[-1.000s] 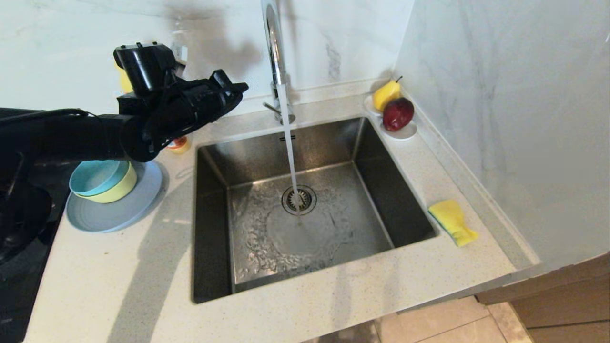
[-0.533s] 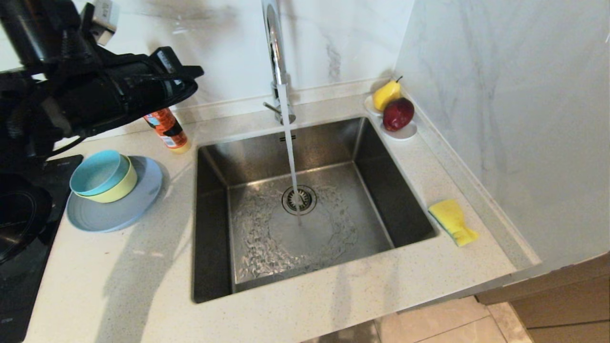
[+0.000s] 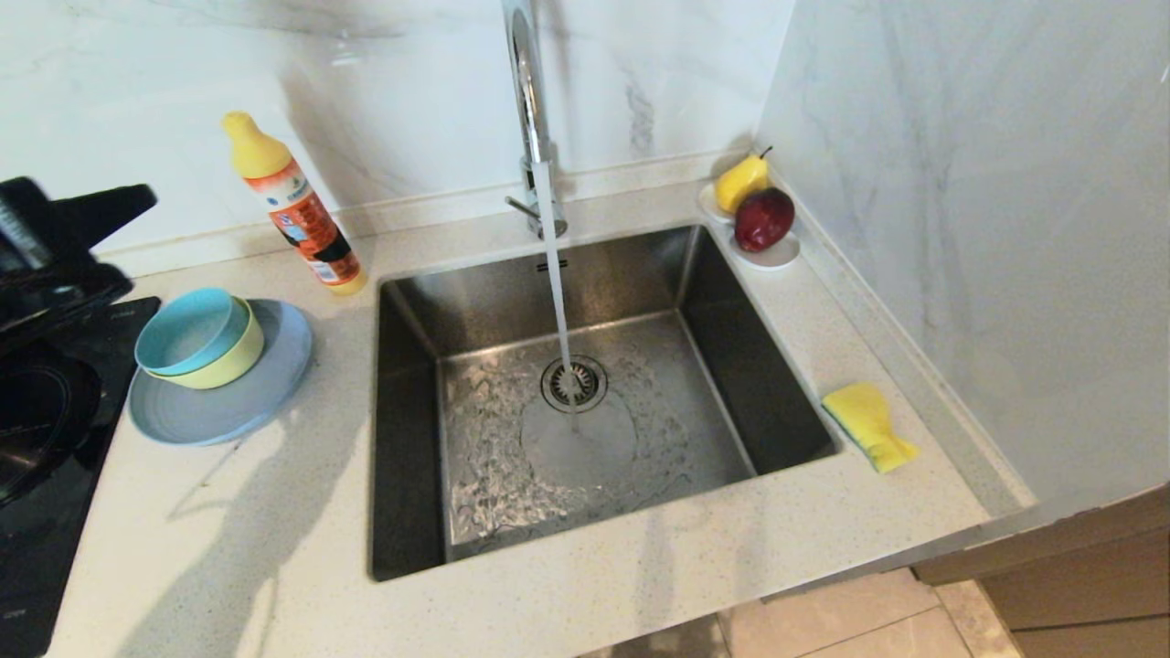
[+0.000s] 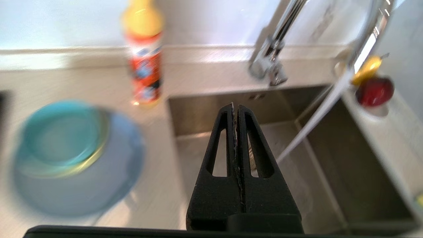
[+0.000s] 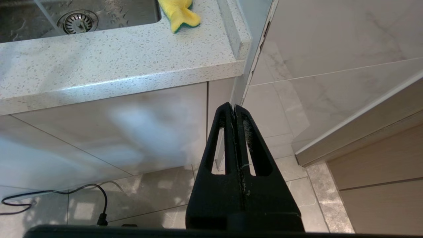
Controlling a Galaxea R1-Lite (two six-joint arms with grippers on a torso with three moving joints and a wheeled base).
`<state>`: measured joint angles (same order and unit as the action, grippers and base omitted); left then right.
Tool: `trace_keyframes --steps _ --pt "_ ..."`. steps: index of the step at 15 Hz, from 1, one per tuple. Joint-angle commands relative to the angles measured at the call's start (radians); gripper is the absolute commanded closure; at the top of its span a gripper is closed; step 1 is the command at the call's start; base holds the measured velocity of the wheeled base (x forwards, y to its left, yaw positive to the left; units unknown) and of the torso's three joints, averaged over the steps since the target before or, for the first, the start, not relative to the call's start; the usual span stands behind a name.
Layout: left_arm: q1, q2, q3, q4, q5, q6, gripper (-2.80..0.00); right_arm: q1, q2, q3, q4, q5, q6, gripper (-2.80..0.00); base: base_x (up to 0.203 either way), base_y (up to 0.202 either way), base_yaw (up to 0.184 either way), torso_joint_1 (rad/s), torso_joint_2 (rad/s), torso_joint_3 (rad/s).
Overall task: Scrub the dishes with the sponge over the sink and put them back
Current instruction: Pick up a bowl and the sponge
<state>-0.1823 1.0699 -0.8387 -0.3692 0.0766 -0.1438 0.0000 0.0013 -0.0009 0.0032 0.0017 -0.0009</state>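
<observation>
Left claw point(image 4: 235, 106) closed & empty, held above counter left of sink point(image 3: 411, 302), right claw point(image 5: 234, 108) closed, parked low

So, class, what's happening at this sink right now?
Nothing is being handled. Water runs from the faucet into the sink. The bowls and plate sit stacked left of it; the sponge lies to its right. The left hand is shut and empty, and the right hand hangs shut a little higher than the counter.
</observation>
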Motion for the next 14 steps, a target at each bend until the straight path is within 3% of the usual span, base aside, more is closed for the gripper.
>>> trace_keyframes --steps 1,8,9,11,14 --pt "0.001 -0.27 0.12 0.054 0.035 0.014 0.0 0.0 0.0 -0.001 0.0 0.0 -0.001 0.0 0.0 0.0 0.0 0.0 0.0 0.0" --pt "0.023 -0.741 0.459 0.224 0.171 0.032 0.0 0.0 0.0 0.001 0.0 0.0 -0.001 0.0 0.0 0.0 0.0 0.0 0.0 0.0" --pt "0.027 -0.78 0.485 0.253 0.193 0.033 0.0 0.0 0.0 -0.001 0.0 0.0 -0.001 0.0 0.0 0.0 0.0 0.0 0.0 0.0" --pt "0.033 -0.791 0.531 0.287 0.324 0.024 0.0 0.0 0.0 0.0 0.0 0.0 -0.001 0.0 0.0 0.0 0.0 0.0 0.0 0.0" --pt "0.052 -0.791 0.548 0.298 0.363 0.02 0.0 0.0 0.0 -0.001 0.0 0.0 -0.001 0.0 0.0 0.0 0.0 0.0 0.0 0.0"
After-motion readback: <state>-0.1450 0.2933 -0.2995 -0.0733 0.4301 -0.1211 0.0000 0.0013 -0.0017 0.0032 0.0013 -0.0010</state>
